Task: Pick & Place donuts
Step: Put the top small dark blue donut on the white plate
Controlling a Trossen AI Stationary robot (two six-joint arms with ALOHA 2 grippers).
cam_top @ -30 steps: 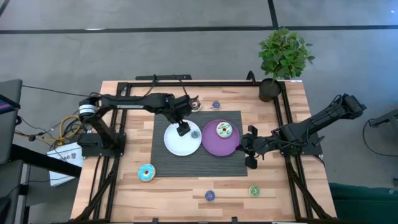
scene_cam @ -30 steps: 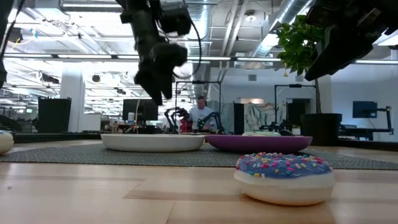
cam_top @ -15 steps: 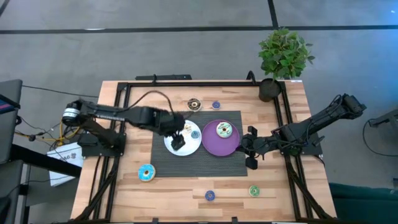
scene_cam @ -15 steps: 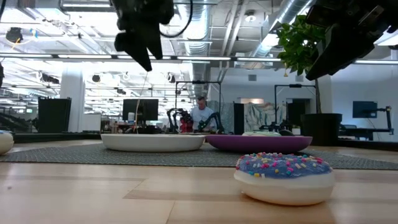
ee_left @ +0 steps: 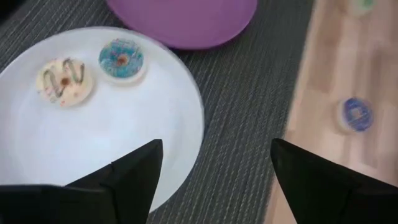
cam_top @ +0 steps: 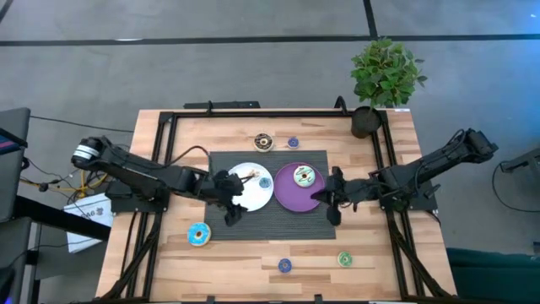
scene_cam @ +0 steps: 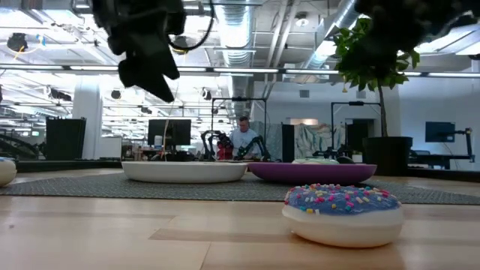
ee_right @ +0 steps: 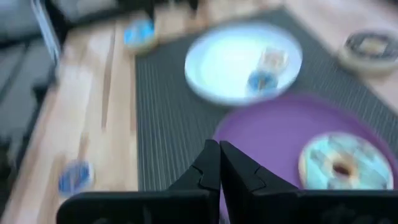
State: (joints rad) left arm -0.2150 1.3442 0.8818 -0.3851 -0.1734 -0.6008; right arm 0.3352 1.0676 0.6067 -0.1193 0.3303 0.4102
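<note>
From overhead I see the bench (cam_top: 169,253) with a dark ribbed mat (cam_top: 270,224) at its centre, a potted plant (cam_top: 384,76) at the far right corner, and the white plate (cam_top: 240,196) touching the purple plate (cam_top: 291,196) on the mat. My left hand (cam_top: 229,211) hangs over the near-left edge of the white plate, and its wrist camera shows what the overhead cannot: the two dark fingers (ee_left: 134,171) spread wide with nothing between them. My right hand (cam_top: 331,198) sits at the purple plate's right edge; its own camera shows the fingers (ee_right: 208,168) pressed together, empty. On the white plate the left wrist view separates a tan donut (ee_left: 65,81) and a blue donut (ee_left: 122,59) lying just beside each other. A pale blue-green donut (cam_top: 304,176) lies on the purple plate. Loose on the wood I count a bigger blue one (cam_top: 199,235) near left, a small blue one (cam_top: 285,265) and a green one (cam_top: 344,258) along the near edge, plus a brown one (cam_top: 263,142) and another blue one (cam_top: 293,143) behind the mat. The low camera alone shows a person seated (scene_cam: 241,139) in the room behind.
</note>
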